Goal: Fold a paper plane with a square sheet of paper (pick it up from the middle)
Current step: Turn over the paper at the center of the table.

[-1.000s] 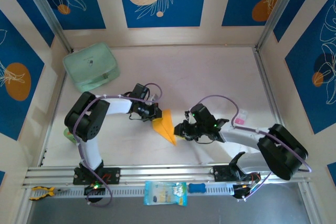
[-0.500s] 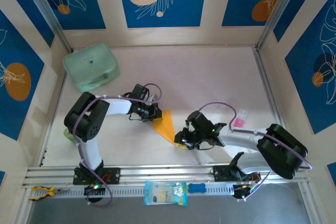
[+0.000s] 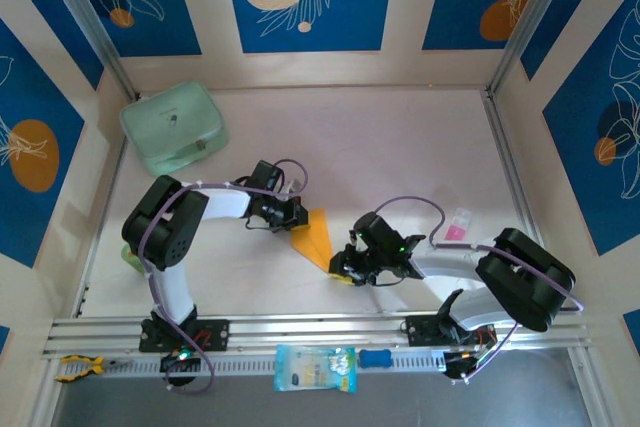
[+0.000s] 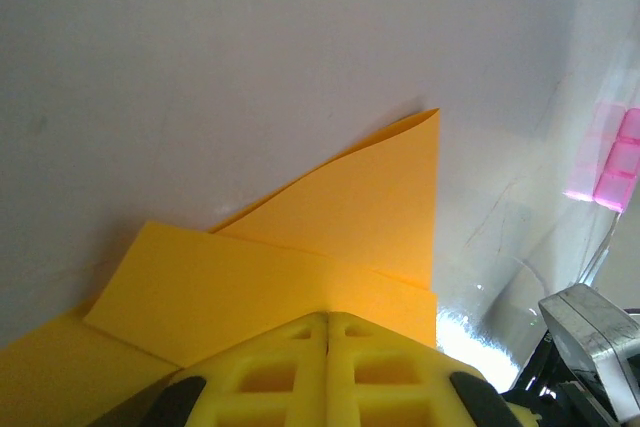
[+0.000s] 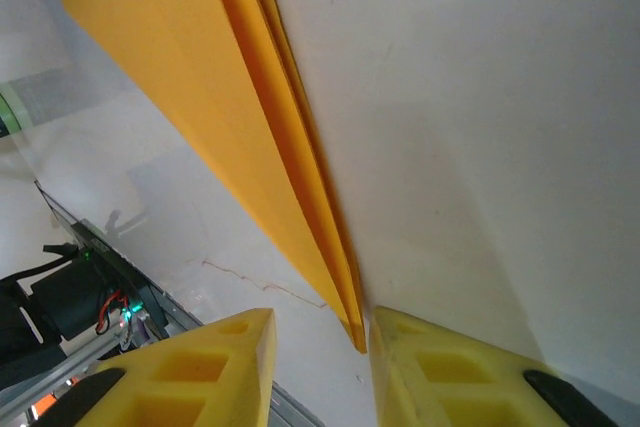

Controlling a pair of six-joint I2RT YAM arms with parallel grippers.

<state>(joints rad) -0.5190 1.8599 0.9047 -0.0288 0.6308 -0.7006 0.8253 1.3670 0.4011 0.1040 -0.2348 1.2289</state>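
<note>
The square sheet of paper (image 3: 318,237) is folded into a narrow orange-yellow pointed shape and lies on the table between both arms. My left gripper (image 3: 296,219) is shut, its yellow tips (image 4: 328,319) resting on the paper's (image 4: 350,217) far-left end. My right gripper (image 3: 343,269) is at the near pointed end. In the right wrist view its jaws (image 5: 320,332) stand open, and the layered paper tip (image 5: 345,307) reaches down between them, close to the right finger (image 5: 440,367). I cannot tell whether that finger touches the tip.
A mint-green case (image 3: 173,127) sits at the back left. A small pink item (image 3: 456,227) lies just behind the right arm. On the front rail (image 3: 300,329) side lie a pale blue packet (image 3: 315,367), a blue piece (image 3: 375,358) and an orange-handled tool (image 3: 78,367).
My right gripper has slid toward the near edge, down along the paper to its pointed tip. The paper looks about the same. The left arm has not moved.
</note>
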